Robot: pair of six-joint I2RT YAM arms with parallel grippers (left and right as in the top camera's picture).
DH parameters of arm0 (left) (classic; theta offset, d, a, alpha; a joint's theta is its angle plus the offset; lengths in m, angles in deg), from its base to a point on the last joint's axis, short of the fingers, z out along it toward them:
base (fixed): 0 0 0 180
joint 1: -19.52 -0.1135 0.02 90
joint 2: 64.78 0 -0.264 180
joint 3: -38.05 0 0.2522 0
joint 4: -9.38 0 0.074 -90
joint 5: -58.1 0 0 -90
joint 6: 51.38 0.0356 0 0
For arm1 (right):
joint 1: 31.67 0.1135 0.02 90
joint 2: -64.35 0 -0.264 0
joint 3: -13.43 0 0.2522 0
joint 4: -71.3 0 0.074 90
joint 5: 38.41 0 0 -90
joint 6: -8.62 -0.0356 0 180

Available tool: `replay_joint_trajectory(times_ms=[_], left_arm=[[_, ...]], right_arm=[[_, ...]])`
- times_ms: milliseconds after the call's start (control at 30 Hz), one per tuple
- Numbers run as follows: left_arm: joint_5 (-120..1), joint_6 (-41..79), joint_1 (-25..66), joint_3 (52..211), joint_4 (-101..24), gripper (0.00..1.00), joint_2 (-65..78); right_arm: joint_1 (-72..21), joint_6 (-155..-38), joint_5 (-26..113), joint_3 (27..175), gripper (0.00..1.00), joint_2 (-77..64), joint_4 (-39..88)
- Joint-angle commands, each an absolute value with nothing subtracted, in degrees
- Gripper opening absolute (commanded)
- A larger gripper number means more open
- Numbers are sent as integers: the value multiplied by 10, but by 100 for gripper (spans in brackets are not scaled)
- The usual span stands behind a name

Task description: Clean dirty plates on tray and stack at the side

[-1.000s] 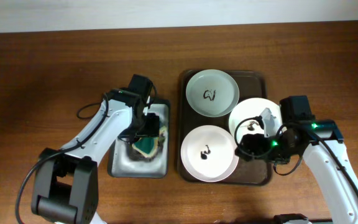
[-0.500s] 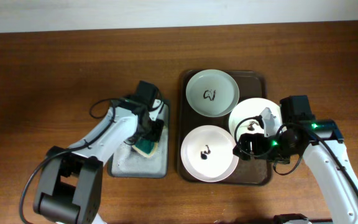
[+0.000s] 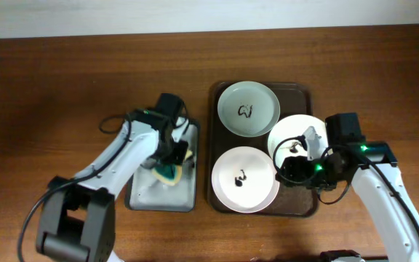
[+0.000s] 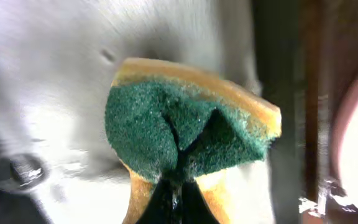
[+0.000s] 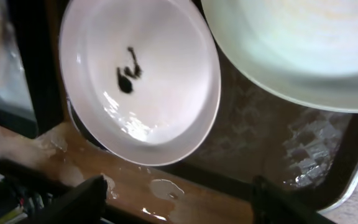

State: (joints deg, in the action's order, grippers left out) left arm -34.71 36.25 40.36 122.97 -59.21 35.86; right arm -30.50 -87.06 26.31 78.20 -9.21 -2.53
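Three white plates lie on the dark brown tray (image 3: 299, 93). The far plate (image 3: 248, 108) and the near plate (image 3: 244, 179) each carry a black scribble. The right plate (image 3: 294, 135) is partly hidden by my right arm. My right gripper (image 3: 291, 173) hovers open over the tray's front right part, holding nothing. In the right wrist view it (image 5: 179, 200) hangs just off the near plate's (image 5: 142, 81) rim, with the right plate (image 5: 297, 43) beyond and the tray's floor (image 5: 253, 137) between. My left gripper (image 3: 172, 161) is shut on a green-and-yellow sponge (image 3: 169, 172), which is pinched and creased (image 4: 185, 124).
A smaller grey metal tray (image 3: 151, 195) sits left of the brown tray, under the sponge. Its pale wet floor (image 4: 55, 74) fills the left wrist view. Wet patches (image 5: 166, 186) lie on the brown surface below the right gripper. Bare wooden table (image 3: 49, 87) lies to the left.
My left gripper has closed on the sponge and shifted slightly over the grey tray. The right gripper's jaws have narrowed a little; that arm has barely moved.
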Motion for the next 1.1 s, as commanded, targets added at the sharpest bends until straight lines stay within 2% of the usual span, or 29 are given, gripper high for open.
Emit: replay_joint_trajectory(times_ms=[0,167,300,400,500,733,900,1067], left_arm=[[-381,363,398,1318,-643,0,300],[-486,337,399,1343,-659,0,282],[-497,317,412,1343,-655,0,282],[-495,287,437,1342,-636,0,285],[-495,240,464,1342,-614,0,300],[-497,140,551,1342,-548,0,393],[-502,67,603,1342,-495,0,471],[-572,47,629,1342,-417,0,541]], right_arm=[[-301,-920,320,738,69,-117,7],[-300,-926,321,695,53,-163,108],[-265,-926,318,692,43,-212,166],[-233,-952,339,692,26,-249,214],[-232,-1006,376,692,4,-272,237],[-250,-1072,386,692,4,-272,225],[-254,-1074,386,693,4,-272,222],[-254,-1074,386,693,4,-272,222]])
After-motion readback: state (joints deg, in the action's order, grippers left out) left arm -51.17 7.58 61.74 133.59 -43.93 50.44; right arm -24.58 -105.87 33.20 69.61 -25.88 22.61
